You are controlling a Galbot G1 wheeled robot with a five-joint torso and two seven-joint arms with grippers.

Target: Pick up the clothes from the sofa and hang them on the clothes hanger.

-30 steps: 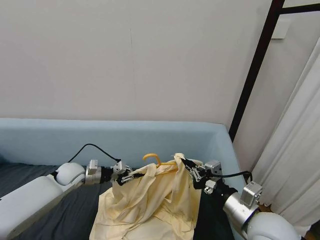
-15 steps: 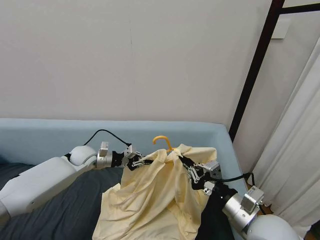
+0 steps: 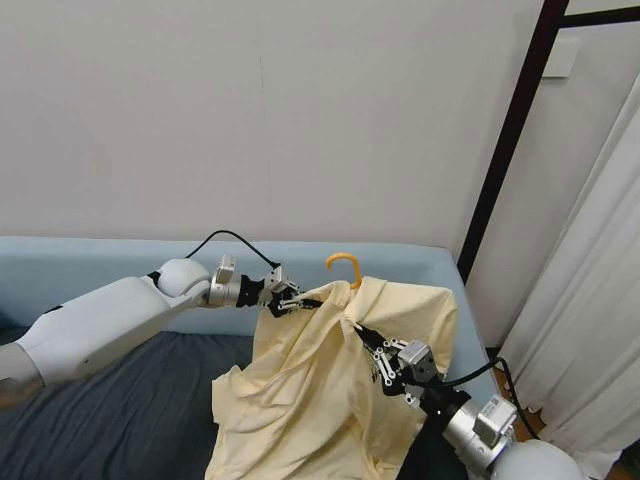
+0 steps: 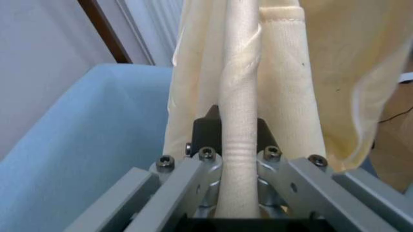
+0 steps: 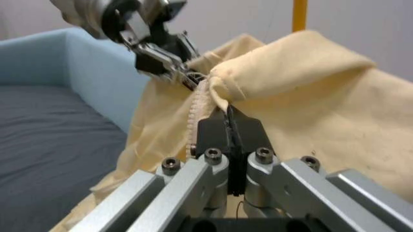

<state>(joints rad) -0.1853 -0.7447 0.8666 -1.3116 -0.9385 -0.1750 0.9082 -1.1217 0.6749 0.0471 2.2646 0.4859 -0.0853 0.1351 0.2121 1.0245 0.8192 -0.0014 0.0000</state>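
Note:
A pale yellow shirt (image 3: 320,400) on an orange hanger (image 3: 345,264) hangs in the air above the sofa (image 3: 90,270). My left gripper (image 3: 300,302) is shut on the shirt's collar edge (image 4: 239,121) at its left shoulder. My right gripper (image 3: 362,336) is shut on a fold of the same shirt (image 5: 284,82) near the neck, just below the hanger hook (image 5: 299,14). In the right wrist view the left gripper (image 5: 173,66) shows close behind the cloth. The lower shirt drapes down onto the dark seat cushion (image 3: 100,420).
A black pole of the clothes rack (image 3: 505,140) rises at the right of the sofa, with a crossbar (image 3: 600,15) at the top. A white curtain (image 3: 590,320) hangs at the far right. The light blue sofa backrest runs along the white wall.
My left gripper has lifted the shirt and hanger up and to the right. The left arm has stretched further out, and the hanger hook now stands above the sofa backrest.

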